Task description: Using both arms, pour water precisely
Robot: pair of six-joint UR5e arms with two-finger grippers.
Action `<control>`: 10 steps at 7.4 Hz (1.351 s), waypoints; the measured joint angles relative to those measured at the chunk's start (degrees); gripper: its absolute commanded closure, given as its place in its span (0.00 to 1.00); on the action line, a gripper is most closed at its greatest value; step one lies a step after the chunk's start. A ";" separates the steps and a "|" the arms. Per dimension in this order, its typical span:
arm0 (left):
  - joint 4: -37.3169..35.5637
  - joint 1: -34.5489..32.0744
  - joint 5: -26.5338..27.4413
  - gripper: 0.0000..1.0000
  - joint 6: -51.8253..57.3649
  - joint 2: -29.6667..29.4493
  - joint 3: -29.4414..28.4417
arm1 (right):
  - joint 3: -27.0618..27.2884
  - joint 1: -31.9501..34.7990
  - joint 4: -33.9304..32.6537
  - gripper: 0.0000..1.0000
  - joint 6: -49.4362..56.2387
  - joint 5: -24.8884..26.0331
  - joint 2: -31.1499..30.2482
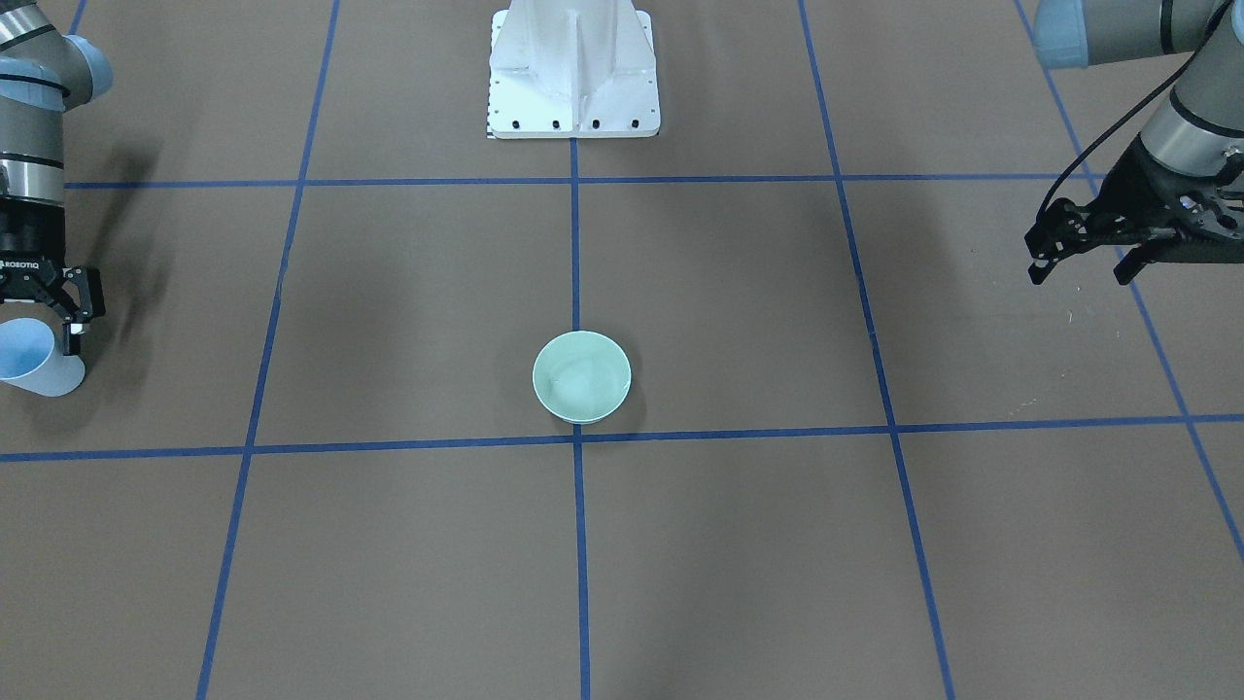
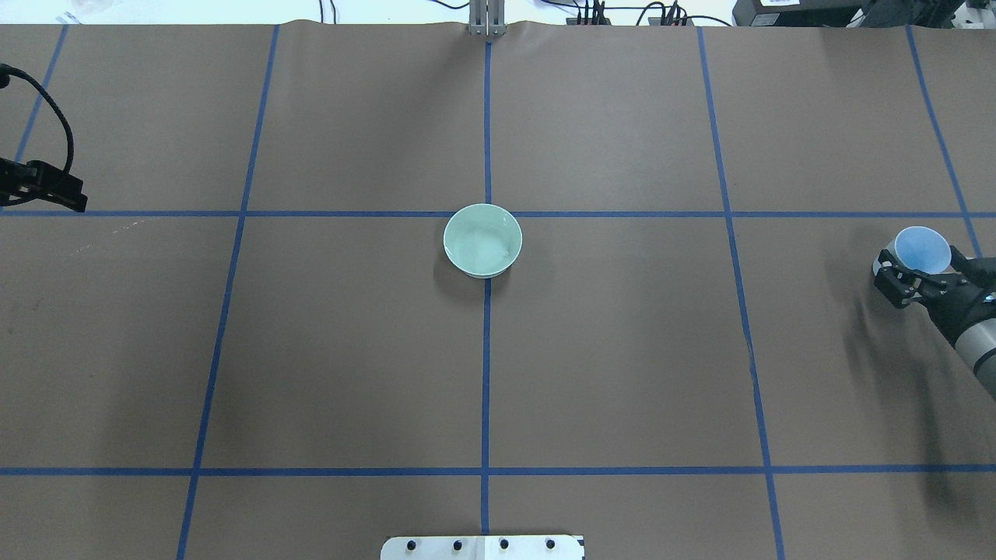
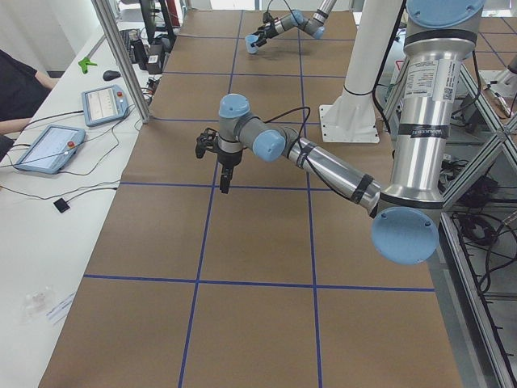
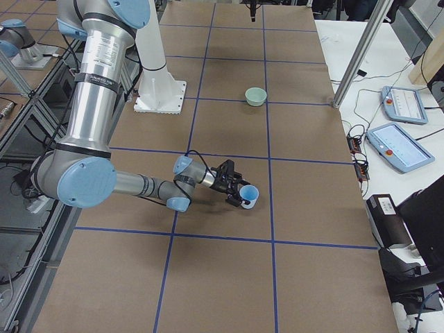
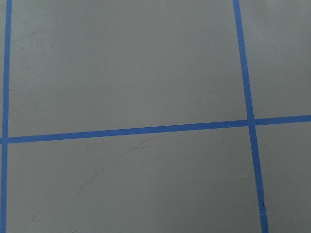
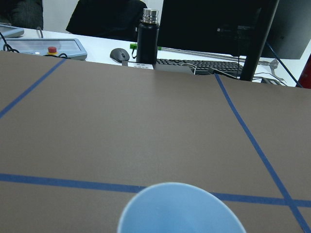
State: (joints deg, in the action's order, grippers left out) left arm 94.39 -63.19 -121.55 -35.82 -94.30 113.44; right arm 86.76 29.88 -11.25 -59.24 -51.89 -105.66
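A pale green bowl [image 2: 482, 240] stands at the table's middle on a blue tape crossing; it also shows in the front view [image 1: 581, 376]. Its inside has a faint sheen, and I cannot tell whether that is water. My right gripper [image 2: 924, 264] is open around a pale blue cup [image 2: 922, 247] at the far right, upright on the table. No water shows in the cup [image 6: 180, 208]. My left gripper [image 1: 1081, 267] is open and empty, hovering at the far left, fingers pointing down [image 3: 216, 158]. Its wrist view shows only bare paper.
The white bolted pedestal [image 1: 573, 73] stands at the robot's edge, in line with the bowl. Blue tape lines grid the brown paper. Beyond the far edge are a desk with tablets [image 3: 44, 145], a black bottle [image 6: 147, 36] and metal posts [image 4: 354, 55].
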 measured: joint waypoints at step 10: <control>-0.08 0.00 -0.09 0.00 -0.19 0.03 1.00 | 3.56 6.41 0.08 0.00 7.36 -6.70 -1.74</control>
State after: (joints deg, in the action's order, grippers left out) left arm 94.31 -63.19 -121.64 -36.01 -94.27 114.44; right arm 90.33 36.29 -11.17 -51.89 -58.59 -107.40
